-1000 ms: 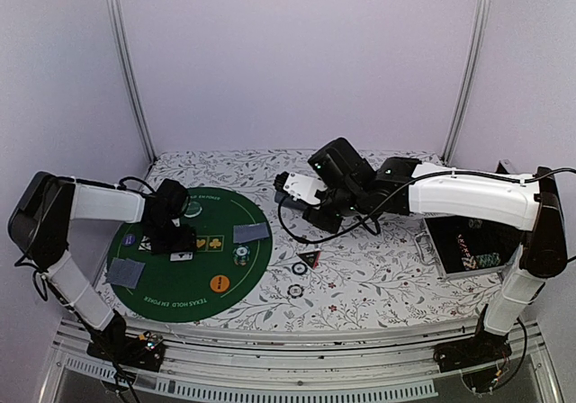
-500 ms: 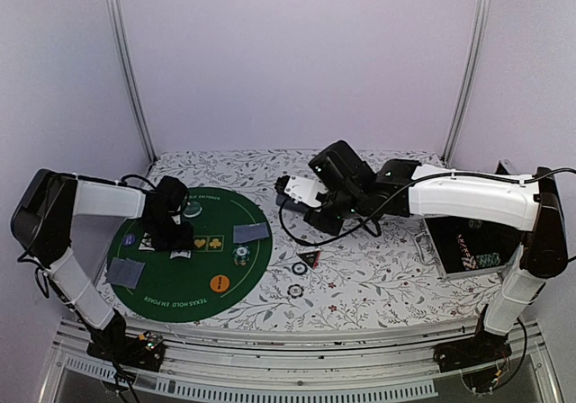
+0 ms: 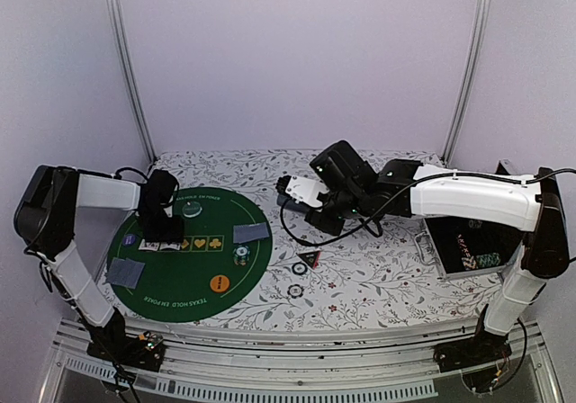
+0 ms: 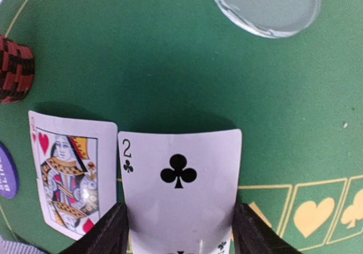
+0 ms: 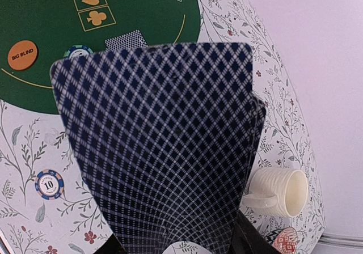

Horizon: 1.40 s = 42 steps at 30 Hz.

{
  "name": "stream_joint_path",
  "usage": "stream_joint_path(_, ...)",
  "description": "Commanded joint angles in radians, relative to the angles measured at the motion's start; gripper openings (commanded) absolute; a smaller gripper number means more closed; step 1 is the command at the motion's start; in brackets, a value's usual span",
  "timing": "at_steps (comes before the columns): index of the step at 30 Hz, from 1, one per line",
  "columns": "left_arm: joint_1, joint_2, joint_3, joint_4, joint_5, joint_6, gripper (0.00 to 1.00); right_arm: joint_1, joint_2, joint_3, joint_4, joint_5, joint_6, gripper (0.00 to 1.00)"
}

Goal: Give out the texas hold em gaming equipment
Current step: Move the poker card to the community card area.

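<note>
While overhead hides it, left claw (image 4: pixel 180 231) seemingly pinches two of clubs (image 4: pixel 178 174); right claw (image 5: pixel 178 242) clasps blue-backed cards (image 5: pixel 159 140).

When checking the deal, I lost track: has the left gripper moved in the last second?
Yes. The left gripper has shifted left across the top view, away from the clear disc.

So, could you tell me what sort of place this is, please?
Most likely a robotics lab test cell staged for poker: plain lilac walls behind silver aluminium frame posts, a floral-printed tablecloth, and a round green felt poker mat.
</note>
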Motion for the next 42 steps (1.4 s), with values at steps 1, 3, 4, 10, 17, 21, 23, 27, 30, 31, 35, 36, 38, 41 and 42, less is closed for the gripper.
stream_joint_path(1,0.046,0.029,0.015,-0.038,-0.098,0.064,0.64,-0.005,-0.047,-0.009,0.006,0.015,0.014,0.45)
stream_joint_path(3,0.049,0.027,0.02,-0.044,-0.09,0.074,0.64,-0.005,-0.05,-0.012,0.005,0.015,0.014,0.45)
stream_joint_path(4,0.05,0.027,0.02,-0.045,-0.075,0.078,0.64,-0.005,-0.052,-0.012,0.005,0.016,0.014,0.45)
stream_joint_path(10,0.05,0.009,-0.004,-0.049,-0.017,0.091,0.64,-0.005,-0.056,-0.018,0.005,0.018,0.015,0.45)
stream_joint_path(17,0.049,-0.009,-0.021,-0.051,0.022,0.086,0.66,-0.005,-0.053,-0.012,0.006,0.018,0.014,0.45)
stream_joint_path(21,0.05,-0.013,-0.02,-0.061,0.042,0.081,0.66,-0.006,-0.054,-0.01,0.005,0.02,0.012,0.45)
stream_joint_path(23,0.05,-0.02,-0.024,-0.061,0.054,0.079,0.66,-0.005,-0.054,-0.011,0.005,0.019,0.012,0.45)
stream_joint_path(27,0.047,-0.042,-0.031,-0.059,0.091,0.077,0.66,-0.006,-0.047,-0.006,0.004,0.018,0.012,0.45)
stream_joint_path(30,0.048,-0.05,-0.037,-0.056,0.089,0.08,0.67,-0.006,-0.044,-0.003,0.005,0.015,0.012,0.45)
stream_joint_path(31,0.049,-0.049,-0.035,-0.057,0.086,0.081,0.67,-0.005,-0.043,-0.001,0.004,0.015,0.011,0.45)
stream_joint_path(35,0.049,-0.034,-0.026,-0.06,0.068,0.084,0.69,-0.006,-0.045,0.003,0.001,0.017,0.009,0.45)
stream_joint_path(36,0.05,-0.03,-0.023,-0.062,0.059,0.086,0.7,-0.005,-0.046,0.002,0.001,0.018,0.009,0.45)
stream_joint_path(38,0.05,-0.03,-0.018,-0.065,0.04,0.086,0.72,-0.005,-0.048,0.0,-0.001,0.018,0.009,0.45)
stream_joint_path(41,0.05,-0.038,-0.012,-0.06,0.028,0.097,0.74,-0.005,-0.048,-0.002,-0.002,0.018,0.012,0.45)
stream_joint_path(42,0.05,-0.041,-0.009,-0.059,0.027,0.099,0.74,-0.005,-0.047,-0.002,-0.002,0.017,0.012,0.45)
